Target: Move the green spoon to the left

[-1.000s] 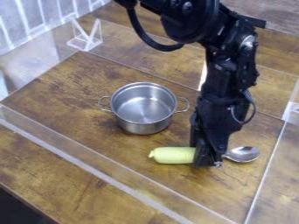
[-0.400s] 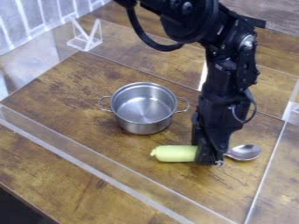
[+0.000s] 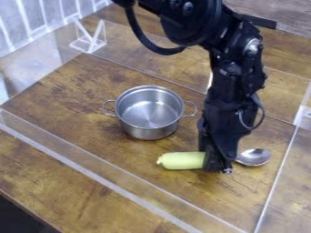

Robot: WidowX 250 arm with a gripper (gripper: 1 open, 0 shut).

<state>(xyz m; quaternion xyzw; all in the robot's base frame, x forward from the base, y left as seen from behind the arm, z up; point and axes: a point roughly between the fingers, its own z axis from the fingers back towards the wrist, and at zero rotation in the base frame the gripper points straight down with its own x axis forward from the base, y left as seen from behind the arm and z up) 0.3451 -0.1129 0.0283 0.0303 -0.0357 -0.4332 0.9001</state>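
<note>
1. 1 green spoon (image 3: 183,161), near the desk's (image 3: 73,100) front edge.
2. 1 steel pot (image 3: 149,112) with 2 small handles.
3. 1 robot arm with 1 pincer (image 3: 216,165).

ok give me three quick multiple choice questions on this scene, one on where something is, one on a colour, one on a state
1. Where does the spoon lie relative to the pot?
A. inside it
B. on the table in front of it, toward its right
C. behind it

2. What colour is the spoon's handle?
A. yellow-green
B. red
C. black

3. How does the pot stand?
A. tipped on its side
B. upside down
C. upright and empty

Answers: 1 B, the spoon rests on the wooden table nearer the camera than the pot, with the claw down at its neck. 2 A, the thick handle is yellow-green with a silver bowl. 3 C, the open mouth faces up and the bare steel bottom shows.
</note>
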